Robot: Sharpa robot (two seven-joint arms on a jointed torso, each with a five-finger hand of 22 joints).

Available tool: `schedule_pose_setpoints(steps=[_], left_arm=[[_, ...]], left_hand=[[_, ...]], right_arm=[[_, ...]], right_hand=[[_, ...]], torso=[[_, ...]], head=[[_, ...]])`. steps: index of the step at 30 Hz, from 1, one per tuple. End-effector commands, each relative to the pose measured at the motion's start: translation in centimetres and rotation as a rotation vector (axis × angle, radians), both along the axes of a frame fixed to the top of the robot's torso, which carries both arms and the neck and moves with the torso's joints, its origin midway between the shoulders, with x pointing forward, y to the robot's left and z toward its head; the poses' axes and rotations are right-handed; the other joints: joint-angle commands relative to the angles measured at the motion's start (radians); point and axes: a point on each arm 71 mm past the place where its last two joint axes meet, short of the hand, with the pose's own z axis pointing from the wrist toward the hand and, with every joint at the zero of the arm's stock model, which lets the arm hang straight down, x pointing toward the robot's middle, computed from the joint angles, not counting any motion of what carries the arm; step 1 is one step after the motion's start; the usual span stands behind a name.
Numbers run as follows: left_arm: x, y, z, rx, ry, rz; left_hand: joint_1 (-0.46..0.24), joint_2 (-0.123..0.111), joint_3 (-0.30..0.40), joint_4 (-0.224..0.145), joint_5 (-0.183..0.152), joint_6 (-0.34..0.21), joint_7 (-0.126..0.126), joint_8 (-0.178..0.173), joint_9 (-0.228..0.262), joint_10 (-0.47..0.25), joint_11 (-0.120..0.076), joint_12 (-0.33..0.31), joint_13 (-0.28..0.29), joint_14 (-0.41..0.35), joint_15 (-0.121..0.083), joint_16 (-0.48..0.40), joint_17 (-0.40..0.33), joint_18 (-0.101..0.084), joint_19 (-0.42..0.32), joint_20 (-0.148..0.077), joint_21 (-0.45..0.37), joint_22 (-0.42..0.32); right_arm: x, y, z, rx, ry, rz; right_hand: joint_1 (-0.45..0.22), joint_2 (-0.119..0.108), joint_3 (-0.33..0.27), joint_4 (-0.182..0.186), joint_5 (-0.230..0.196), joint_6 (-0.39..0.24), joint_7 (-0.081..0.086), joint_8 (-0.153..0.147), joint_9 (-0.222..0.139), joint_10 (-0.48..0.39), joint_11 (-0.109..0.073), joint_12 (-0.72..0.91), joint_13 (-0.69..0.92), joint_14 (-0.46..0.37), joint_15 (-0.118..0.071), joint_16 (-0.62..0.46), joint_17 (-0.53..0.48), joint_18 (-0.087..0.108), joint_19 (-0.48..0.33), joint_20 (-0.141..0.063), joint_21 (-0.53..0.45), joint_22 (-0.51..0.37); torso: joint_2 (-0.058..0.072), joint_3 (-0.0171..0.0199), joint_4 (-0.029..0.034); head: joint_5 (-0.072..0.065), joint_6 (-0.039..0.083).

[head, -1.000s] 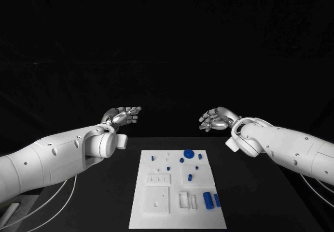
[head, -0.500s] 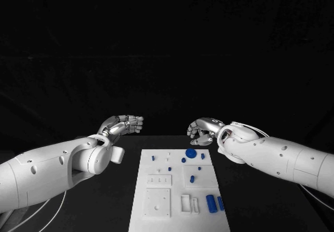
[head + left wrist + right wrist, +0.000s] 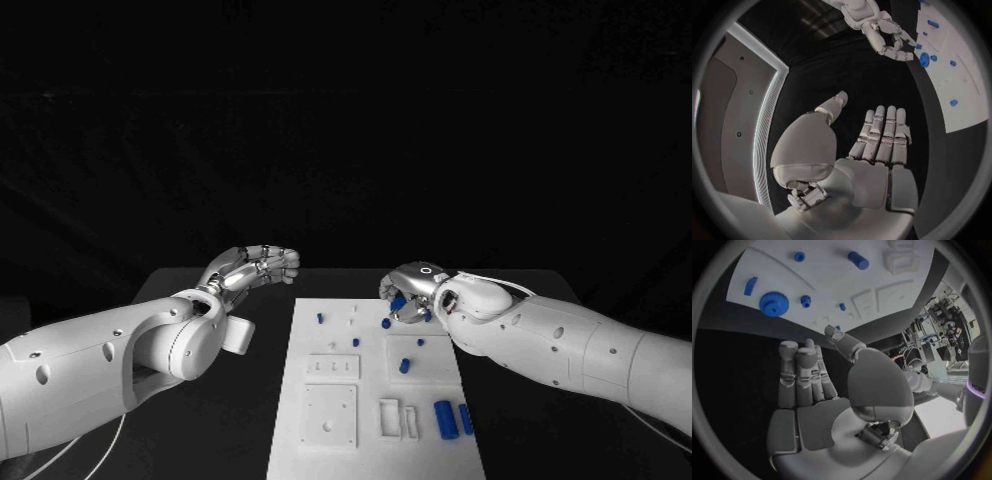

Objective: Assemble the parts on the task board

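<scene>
The white task board (image 3: 325,440) lies lengthwise in the middle of the table. Small blue parts stand on it, among them a short peg (image 3: 405,366) and two cylinders (image 3: 444,418) near its front right. A blue gear (image 3: 772,303) sits at the board's far end, with a blue cylinder (image 3: 858,260) further along. My right hand (image 3: 408,290) hovers low over that far end, close to the gear, fingers curled and holding nothing. My left hand (image 3: 260,265) hangs in the air left of the board's far corner, also holding nothing. The left wrist view has the right hand (image 3: 887,39) close to the gear (image 3: 924,60).
The black table (image 3: 216,300) runs along both sides of the board. A white raised block (image 3: 327,415) and a slotted holder (image 3: 389,417) sit at the board's near end. My two white forearms flank the board at its left and right.
My right hand has moved inward and down, from beside the board to over its far end, close to the gear. My left hand has drifted slightly toward the board.
</scene>
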Motion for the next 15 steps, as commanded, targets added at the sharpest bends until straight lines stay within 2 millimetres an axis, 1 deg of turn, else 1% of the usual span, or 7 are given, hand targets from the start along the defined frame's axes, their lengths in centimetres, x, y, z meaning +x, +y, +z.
schedule_pose_setpoints(steps=[1,3,8,10,13,15], left_arm=[[-0.3,-0.7,0.8,-0.005,-0.040,-0.038],[-0.5,-0.9,1.0,-0.005,-0.045,-0.049],[-0.8,-1.2,1.4,-0.008,-0.047,-0.063],[-0.9,-1.2,1.5,-0.011,-0.046,-0.064],[-1.0,-1.2,1.7,-0.014,-0.047,-0.066],[-1.0,-1.2,1.8,-0.015,-0.050,-0.065]], left_hand=[[-0.001,0.011,0.000,-0.008,0.004,0.007,0.027,-0.002,-0.001,0.009,-0.002,-0.005,-0.002,0.004,0.000,-0.006,-0.001,0.015,0.006,0.001,-0.001,0.020],[-0.001,0.011,-0.001,-0.010,0.004,0.008,0.027,-0.003,-0.002,0.009,-0.002,-0.006,-0.002,0.004,0.000,-0.007,-0.002,0.015,0.006,0.001,-0.001,0.020],[-0.002,0.011,-0.002,-0.012,0.004,0.009,0.027,-0.004,-0.003,0.010,-0.001,-0.007,-0.003,0.005,0.000,-0.008,-0.002,0.016,0.007,0.001,-0.002,0.020],[-0.003,0.011,-0.002,-0.013,0.004,0.010,0.027,-0.004,-0.004,0.011,-0.001,-0.008,-0.003,0.005,0.001,-0.008,-0.003,0.016,0.007,0.001,-0.002,0.020],[-0.004,0.012,-0.003,-0.014,0.004,0.010,0.027,-0.005,-0.004,0.011,-0.001,-0.009,-0.004,0.005,0.001,-0.009,-0.003,0.016,0.007,0.001,-0.002,0.020],[-0.005,0.012,-0.003,-0.014,0.004,0.010,0.027,-0.005,-0.005,0.011,-0.001,-0.009,-0.004,0.005,0.001,-0.009,-0.004,0.016,0.008,0.002,-0.002,0.020]], right_arm=[[-0.1,0.1,-0.6,-0.061,-0.020,-0.003],[-0.2,0.2,-1.0,-0.069,-0.018,-0.003],[-0.2,0.4,-1.2,-0.080,-0.038,-0.010],[-0.2,0.4,-1.2,-0.087,-0.041,-0.014],[-0.1,0.4,-1.2,-0.099,-0.047,-0.020],[-0.1,0.4,-1.3,-0.103,-0.049,-0.024]], right_hand=[[0.002,-0.011,0.006,0.001,-0.006,0.007,0.001,-0.005,-0.001,-0.004,0.005,-0.004,-0.002,0.000,0.004,0.006,-0.002,0.063,0.000,-0.005,0.007,0.025],[0.002,-0.012,0.010,0.001,-0.008,0.007,0.001,-0.006,-0.002,-0.004,0.005,-0.004,-0.003,0.000,0.004,0.009,-0.003,0.063,0.001,-0.006,0.012,0.025],[0.002,-0.018,0.021,0.003,-0.017,0.007,0.002,-0.008,-0.003,-0.005,0.006,-0.005,-0.006,-0.001,0.005,0.015,-0.007,0.063,0.000,-0.006,0.020,0.024],[0.002,-0.024,0.032,0.005,-0.024,0.007,0.002,-0.009,-0.003,-0.005,0.007,-0.005,-0.009,-0.002,0.005,0.020,-0.011,0.063,0.004,-0.007,0.029,0.023],[0.003,-0.029,0.042,0.008,-0.030,0.008,0.002,-0.009,-0.004,-0.004,0.007,-0.005,-0.011,-0.002,0.005,0.024,-0.014,0.063,0.008,-0.009,0.036,0.023],[0.003,-0.031,0.046,0.009,-0.032,0.009,0.002,-0.010,-0.004,-0.004,0.007,-0.005,-0.011,-0.002,0.005,0.026,-0.015,0.063,0.009,-0.009,0.038,0.023]], torso=[[0.020,0.0007,0.0059],[0.026,0.0003,0.0069],[0.035,0.0001,0.0098],[0.038,0.0009,0.0101],[0.044,0.0005,0.0116],[0.046,0.0007,0.0125]], head=[[-0.002,0.001],[-0.002,0.003],[-0.003,0.003],[-0.004,0.003],[-0.009,0.005],[-0.015,0.005]])
